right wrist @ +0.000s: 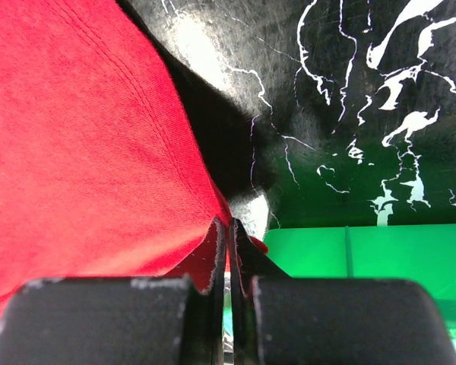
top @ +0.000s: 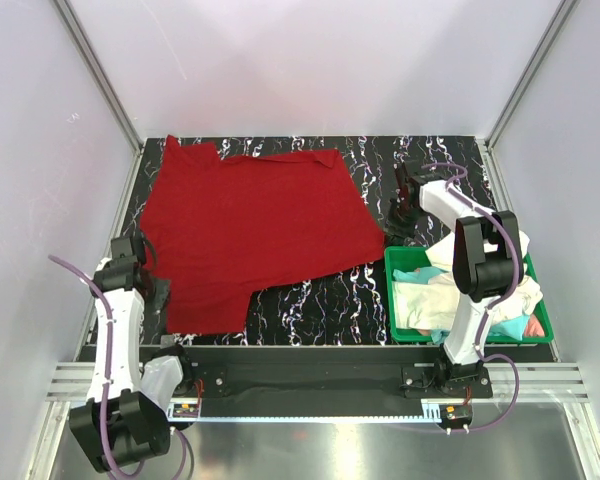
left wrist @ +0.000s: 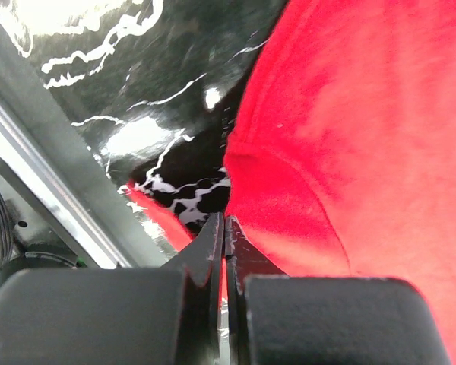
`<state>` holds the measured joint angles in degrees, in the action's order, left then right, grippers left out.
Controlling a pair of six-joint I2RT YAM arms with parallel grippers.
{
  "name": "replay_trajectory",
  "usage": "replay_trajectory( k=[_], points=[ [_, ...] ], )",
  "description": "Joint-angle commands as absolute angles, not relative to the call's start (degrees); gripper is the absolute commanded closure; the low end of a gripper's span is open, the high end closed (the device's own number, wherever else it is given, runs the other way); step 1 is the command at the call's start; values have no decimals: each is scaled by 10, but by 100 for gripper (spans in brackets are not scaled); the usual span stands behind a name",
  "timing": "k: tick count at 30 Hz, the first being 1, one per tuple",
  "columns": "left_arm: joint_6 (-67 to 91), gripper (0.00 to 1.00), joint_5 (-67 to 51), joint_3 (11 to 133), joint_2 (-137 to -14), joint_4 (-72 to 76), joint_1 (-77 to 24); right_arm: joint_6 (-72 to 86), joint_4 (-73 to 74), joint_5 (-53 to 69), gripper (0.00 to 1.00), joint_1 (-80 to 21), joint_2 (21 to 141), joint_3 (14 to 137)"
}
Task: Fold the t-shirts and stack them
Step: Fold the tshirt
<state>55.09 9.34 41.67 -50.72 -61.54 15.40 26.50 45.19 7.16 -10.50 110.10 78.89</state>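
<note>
Deep red t-shirt [top: 250,235], large, mostly flat, slightly rumpled edges.

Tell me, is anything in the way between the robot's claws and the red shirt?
No, nothing visible. The left gripper and the right gripper are both shut right on the edges of the red shirt.

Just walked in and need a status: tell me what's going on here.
Both arms are working on the red t-shirt, spread flat and unfolded on the table. The left gripper is shut on its left edge, the right gripper on its right corner. The other shirts lie heaped in the green bin.
</note>
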Motion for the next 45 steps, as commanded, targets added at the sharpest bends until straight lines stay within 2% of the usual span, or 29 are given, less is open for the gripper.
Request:
replay_trajectory(
  k=[1, 11, 27, 35, 45],
  points=[
    [541, 100, 131, 469, -511, -617, 151, 256, 460, 75, 100, -109, 1081, 825],
    [525, 100, 120, 535, -568, -520, 120, 277, 468, 108, 98, -109, 1150, 948],
    [429, 100, 95, 685, -795, -418, 113, 285, 522, 141, 96, -111, 1317, 1193],
    [400, 100, 102, 759, -879, -425, 113, 288, 526, 145, 95, -110, 1368, 1252],
    [387, 100, 104, 788, -947, -423, 113, 283, 536, 144, 92, -109, 1404, 1295]
  ],
)
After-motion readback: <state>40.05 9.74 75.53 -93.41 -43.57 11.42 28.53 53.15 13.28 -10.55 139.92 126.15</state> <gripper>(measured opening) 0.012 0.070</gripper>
